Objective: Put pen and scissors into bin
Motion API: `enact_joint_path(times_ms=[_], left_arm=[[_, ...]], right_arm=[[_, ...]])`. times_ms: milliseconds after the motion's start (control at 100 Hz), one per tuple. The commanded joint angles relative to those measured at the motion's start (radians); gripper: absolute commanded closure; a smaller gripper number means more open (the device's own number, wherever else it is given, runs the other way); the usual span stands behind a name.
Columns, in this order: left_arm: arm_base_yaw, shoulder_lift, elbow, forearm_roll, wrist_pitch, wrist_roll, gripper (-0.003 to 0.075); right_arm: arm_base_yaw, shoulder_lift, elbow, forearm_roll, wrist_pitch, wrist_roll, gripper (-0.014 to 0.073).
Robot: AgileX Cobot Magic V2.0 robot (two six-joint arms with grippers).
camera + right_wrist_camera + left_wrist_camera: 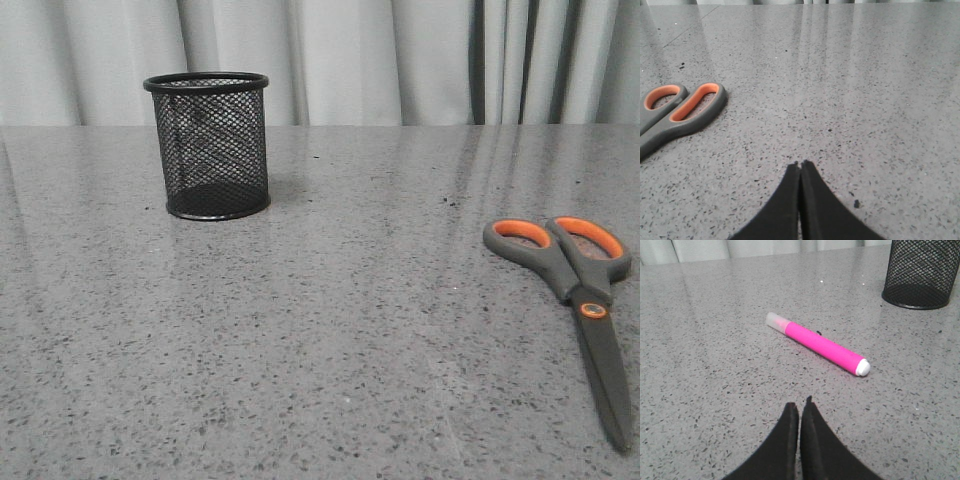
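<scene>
The black mesh bin (210, 146) stands upright on the grey speckled table (340, 330), left of centre at the back; it also shows in the left wrist view (922, 272). The scissors (580, 290) lie closed on the right, handles toward the back; their orange-lined loops show in the right wrist view (677, 107). The pink pen (818, 343) lies flat on the table in the left wrist view, ahead of my left gripper (799, 405), which is shut and empty. My right gripper (800, 163) is shut and empty, beside the scissors' handles. Neither gripper nor the pen shows in the front view.
Pale curtains (400, 60) hang behind the table's far edge.
</scene>
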Motion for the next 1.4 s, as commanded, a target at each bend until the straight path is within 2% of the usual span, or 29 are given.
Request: enact_joint_path(times_ms=[0,430,580,720,900,930,1000,1120,1200,1280,1390], left_arm=[[0.002,-0.033,0.043,-0.01,-0.073,-0.014,0.0739],[0.002,-0.033,0.043,-0.01,-0.073,-0.014,0.0739],[0.002,-0.033,0.043,0.05,-0.073,-0.014,0.0739],[0.002,-0.033,0.043,0.05,-0.073,-0.014,0.0739],[0.002,-0.033,0.043,0.066,-0.128,-0.014,0.0739],[0.002,-0.033,0.043,0.042,-0.164,-0.014,0.0739],[0.0,-0.033,0.043,-0.116,-0.274,-0.019,0.0739],[0.0,-0.033,0.043,-0.483,-0.482,-0.019,0.0739],[0.0,-0.033,0.043,-0.682,-0.56,-0.019,0.0739],[0.0,-0.033,0.041,-0.713,-0.584,-0.017,0.0739],[0.0,-0.033,0.04,-0.768,-0.575,-0.02,0.0739]], right_arm=[[-0.004,-0.02,0.014,-0.004,-0.041,-0.008,0.0664],[-0.004,-0.02,0.014,-0.004,-0.041,-0.008,0.0664],[-0.004,-0.02,0.014,-0.004,-0.066,-0.008,0.0664],[-0.004,-0.02,0.014,-0.004,-0.197,-0.008,0.0664],[-0.004,-0.02,0.014,-0.002,-0.518,0.001,0.0664],[-0.004,-0.02,0.014,-0.002,-0.546,0.02,0.0664],[-0.004,-0.02,0.014,0.014,-0.557,0.062,0.0664],[-0.004,-0.02,0.014,0.092,-0.504,0.157,0.0664],[-0.004,-0.02,0.012,0.092,-0.549,0.234,0.0664],[-0.004,-0.02,0.008,0.092,-0.601,0.284,0.0664],[-0.004,-0.014,-0.023,0.092,-0.566,0.284,0.0662]])
